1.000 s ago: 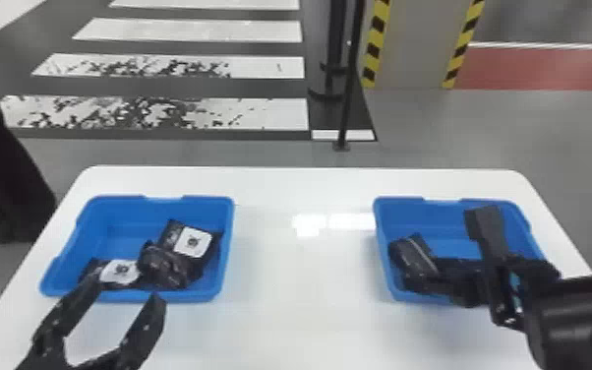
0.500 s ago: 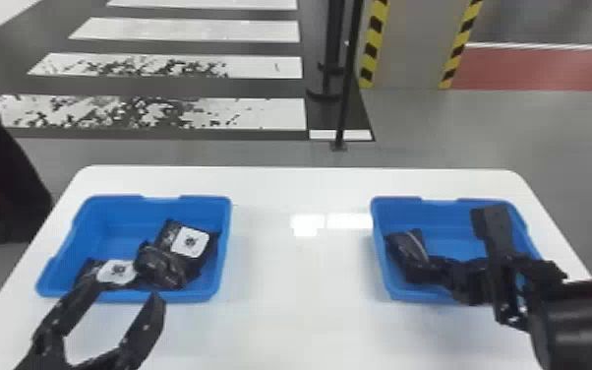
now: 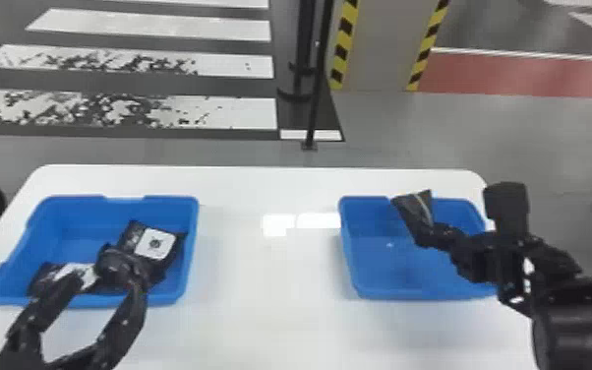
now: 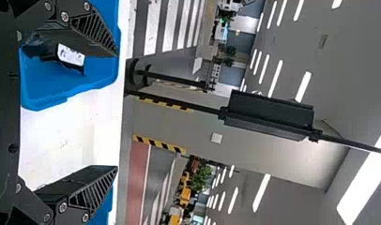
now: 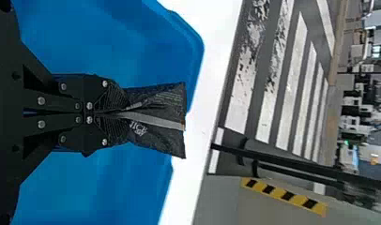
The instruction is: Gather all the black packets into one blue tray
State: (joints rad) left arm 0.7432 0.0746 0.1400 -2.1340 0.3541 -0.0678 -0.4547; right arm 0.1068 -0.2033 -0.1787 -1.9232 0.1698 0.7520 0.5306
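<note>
Now, my right gripper [image 5: 117, 113]: closed tight, flat fingers pressed together on one end of a black packet [image 5: 163, 117].
Packet's free end: sticks out ahead of my fingertips, flared and a little creased, a pale strip running along it.
Lift: half a second ago the packet lies low in the right tray [image 3: 388, 295]; now it is raised, its free end showing across the far rim in my head view. I take that as the pick done and the carry about to matter.
Right tray: under my hand, on the white table [image 3: 260, 315], well apart from the left tray [image 3: 78, 206].
Left tray: holds more black packets [image 3: 156, 243], bunched toward its near side, two of them showing white labels. With those together there, I judge it the tray to fill.
Left gripper [image 3: 107, 285]: fingers spread wide with nothing between them, by the left tray's near rim.
Next for me: clear the rim, meet my left gripper over the table, hand it the packet.
Worry: held by one end, something this soft may sag, swing or catch the rim.
</note>
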